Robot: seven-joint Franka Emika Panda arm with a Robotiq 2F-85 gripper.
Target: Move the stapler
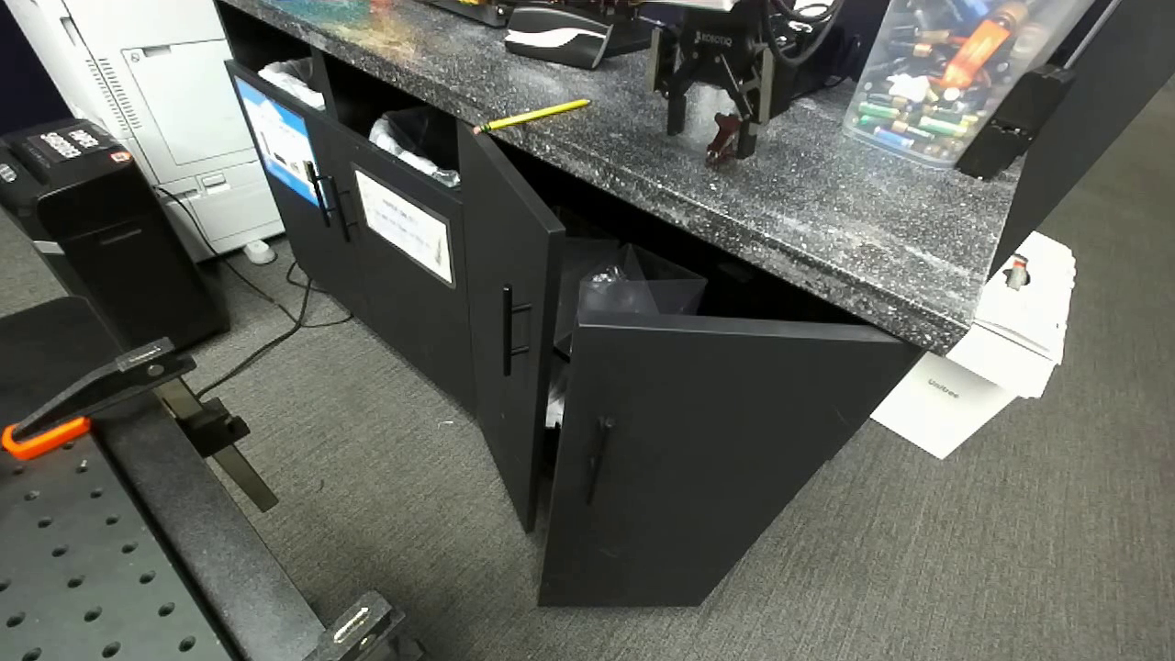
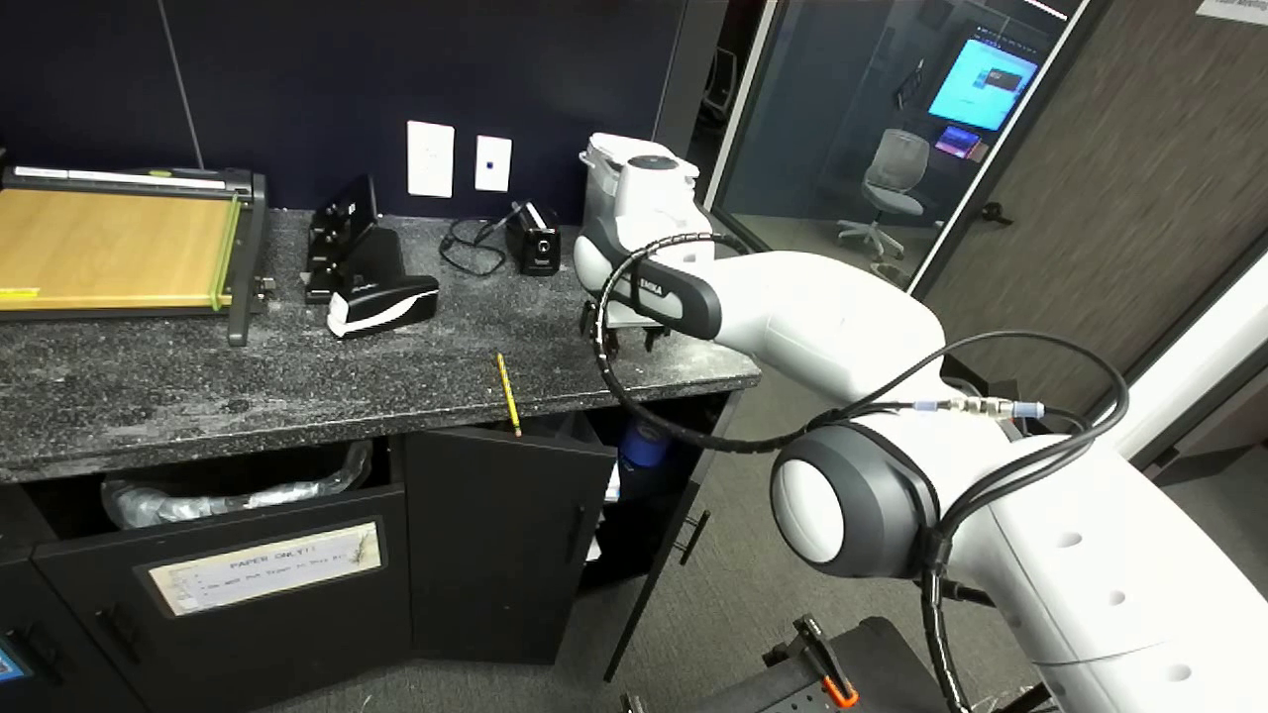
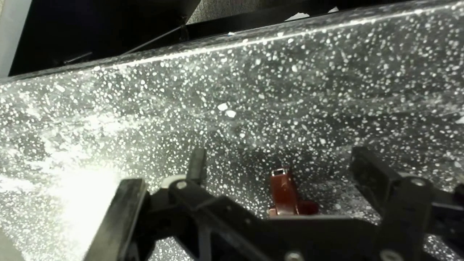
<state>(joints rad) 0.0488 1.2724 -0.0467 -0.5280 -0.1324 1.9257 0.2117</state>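
The stapler is small and dark red, with a metal tip. It is on the speckled dark countertop (image 1: 826, 211) in an exterior view (image 1: 722, 138) and in the wrist view (image 3: 284, 190). Its rear part is hidden by the gripper body in the wrist view. In the other views it is partly or fully masked by the fingers or the arm. My gripper (image 1: 712, 133) is open just over the counter; it also shows in the wrist view (image 3: 280, 157). The stapler lies between the spread fingers, with gaps to both in the wrist view. I cannot tell the exact finger height.
A yellow pencil (image 1: 537, 114) lies at the counter's front edge. A black and white stapler-like item (image 1: 558, 37) stands farther along. A clear bin of batteries (image 1: 927, 83) stands close beside the gripper. Two cabinet doors (image 1: 716, 459) hang open below. A paper cutter (image 2: 119, 248) is at the far end.
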